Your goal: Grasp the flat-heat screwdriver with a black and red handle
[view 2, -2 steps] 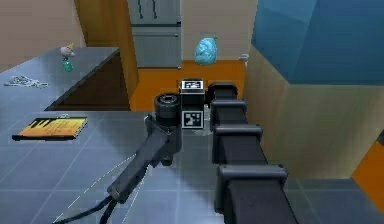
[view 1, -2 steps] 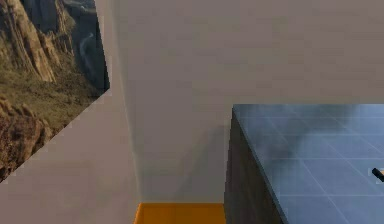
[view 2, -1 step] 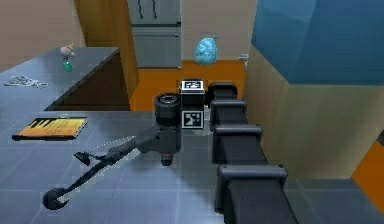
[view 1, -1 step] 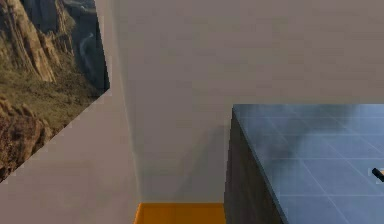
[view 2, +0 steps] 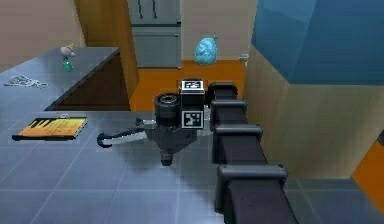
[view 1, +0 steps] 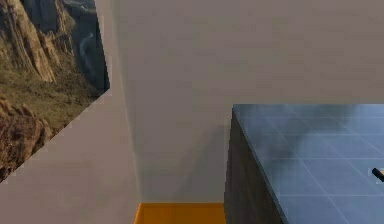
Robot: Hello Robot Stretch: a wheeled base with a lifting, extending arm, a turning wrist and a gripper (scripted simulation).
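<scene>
**A:** Looking ahead, what is showing?

**B:** A landscape picture [view 1: 45, 70] is hanging at the upper left, and a tiled bench [view 1: 300, 150] is sitting at the lower right. A thin dark sliver [view 1: 378, 174] is lying at the bench's right edge. Whether it is the screwdriver, I cannot tell.

**A:** And to the side?

**B:** The end effector [view 2: 106, 139] is reaching left over the bench at mid-frame, near an orange-and-black flat thing [view 2: 50, 128]. I cannot tell how its fingers [view 2: 125, 133] are standing, or whether it is holding anything.
</scene>
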